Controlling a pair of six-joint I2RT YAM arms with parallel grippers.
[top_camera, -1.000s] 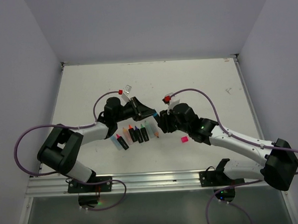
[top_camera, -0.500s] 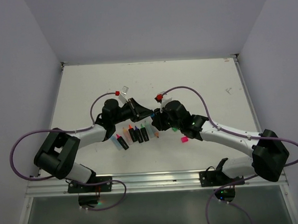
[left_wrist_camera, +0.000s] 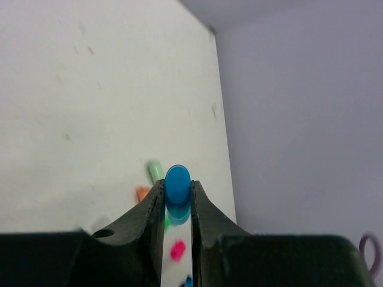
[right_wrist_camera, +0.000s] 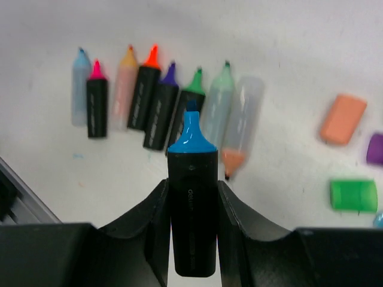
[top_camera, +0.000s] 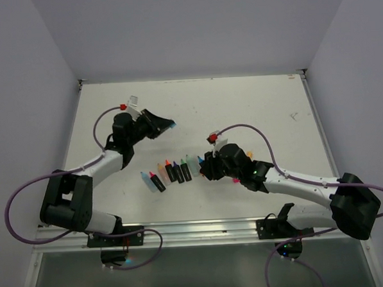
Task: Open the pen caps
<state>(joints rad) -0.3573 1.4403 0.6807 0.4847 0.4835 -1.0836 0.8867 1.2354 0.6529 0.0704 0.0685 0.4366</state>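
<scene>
My left gripper (top_camera: pixel 169 125) hangs over the back left of the table, shut on a blue pen cap (left_wrist_camera: pixel 178 181) that stands between its jaws (top_camera: pixel 172 125). My right gripper (right_wrist_camera: pixel 192 186) is shut on a black pen body (right_wrist_camera: pixel 192 227) whose bare blue tip (right_wrist_camera: pixel 191 134) points at a row of uncapped pens (right_wrist_camera: pixel 161 98). In the top view this gripper (top_camera: pixel 205 166) sits at the right end of that row (top_camera: pixel 170 171). Loose caps lie to the right: orange (right_wrist_camera: pixel 342 119), purple (right_wrist_camera: pixel 376 149) and green (right_wrist_camera: pixel 353 195).
The white table (top_camera: pixel 241 102) is boxed in by grey walls at the back and sides. An aluminium rail (top_camera: pixel 196 232) runs along the near edge. Purple cables loop from both arms. A pink cap (left_wrist_camera: pixel 178 250) shows below the left jaws.
The two grippers met at the table's middle. Now the left one has pulled away up and to the left with the blue cap, and the right one has drawn back with the uncapped pen.
</scene>
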